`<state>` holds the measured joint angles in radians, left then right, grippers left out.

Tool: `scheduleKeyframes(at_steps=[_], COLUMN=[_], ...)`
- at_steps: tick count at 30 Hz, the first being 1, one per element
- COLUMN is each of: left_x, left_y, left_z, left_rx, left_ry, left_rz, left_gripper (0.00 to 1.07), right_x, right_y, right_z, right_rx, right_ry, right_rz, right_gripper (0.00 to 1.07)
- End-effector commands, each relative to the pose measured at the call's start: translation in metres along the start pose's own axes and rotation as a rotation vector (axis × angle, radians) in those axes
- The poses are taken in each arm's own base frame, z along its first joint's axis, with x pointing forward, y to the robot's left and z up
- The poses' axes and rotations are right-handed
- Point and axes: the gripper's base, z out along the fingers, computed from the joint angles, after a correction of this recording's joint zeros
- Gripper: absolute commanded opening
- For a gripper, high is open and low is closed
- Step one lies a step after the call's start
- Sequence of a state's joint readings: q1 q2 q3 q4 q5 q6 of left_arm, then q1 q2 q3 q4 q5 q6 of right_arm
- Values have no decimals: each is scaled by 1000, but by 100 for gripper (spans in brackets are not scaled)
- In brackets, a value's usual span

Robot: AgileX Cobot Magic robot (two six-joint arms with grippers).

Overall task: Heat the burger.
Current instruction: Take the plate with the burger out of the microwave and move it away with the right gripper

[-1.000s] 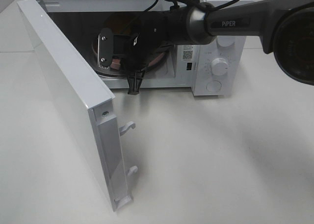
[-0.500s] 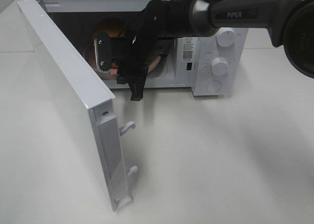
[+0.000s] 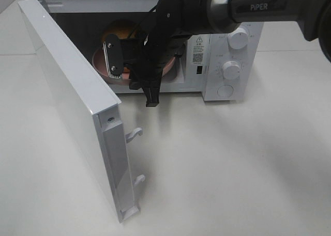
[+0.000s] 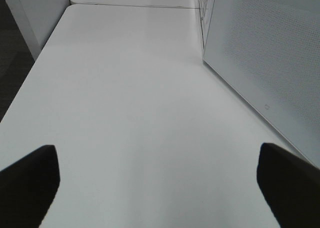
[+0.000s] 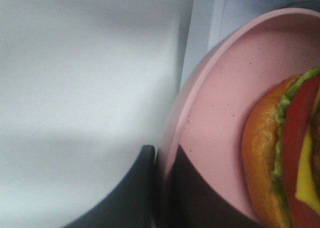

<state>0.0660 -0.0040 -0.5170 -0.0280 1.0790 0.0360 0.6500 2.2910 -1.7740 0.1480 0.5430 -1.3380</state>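
Note:
The burger sits on a pink round plate inside the open microwave, its golden bun showing behind the arm. In the right wrist view the burger shows bun, lettuce, tomato and cheese on the plate. My right gripper points down at the front of the oven mouth, and its jaws are shut on the plate's near rim. My left gripper is open over bare table, with nothing between its fingers; it is out of the high view.
The microwave door swings out toward the front left, with its latch hooks sticking out. The left wrist view shows that door's perforated panel close beside the left gripper. The knobs are on the oven's right panel.
The right arm's wrist has lifted and tipped, so the gripper now points more steeply down and slightly right. The plate and burger show more clearly in the oven. The left gripper is unchanged.

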Motion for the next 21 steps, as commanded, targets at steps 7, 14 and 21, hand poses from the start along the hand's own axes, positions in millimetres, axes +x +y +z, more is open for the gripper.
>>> scheduleKeyframes(at_steps=[7, 14, 21], left_x=[1, 1, 1], left_y=[0, 0, 0], left_z=[-1, -1, -1], left_rx=[1, 1, 1], left_ry=[-20, -20, -20], left_rz=[-4, -3, -3], left_gripper=[100, 100, 100], right_x=[3, 5, 7], right_y=[9, 15, 24], right_z=[-19, -30, -49], right_rx=[38, 39, 91], right_ry=[24, 26, 27], right_rz=[-52, -55, -77], right_gripper=[0, 0, 0])
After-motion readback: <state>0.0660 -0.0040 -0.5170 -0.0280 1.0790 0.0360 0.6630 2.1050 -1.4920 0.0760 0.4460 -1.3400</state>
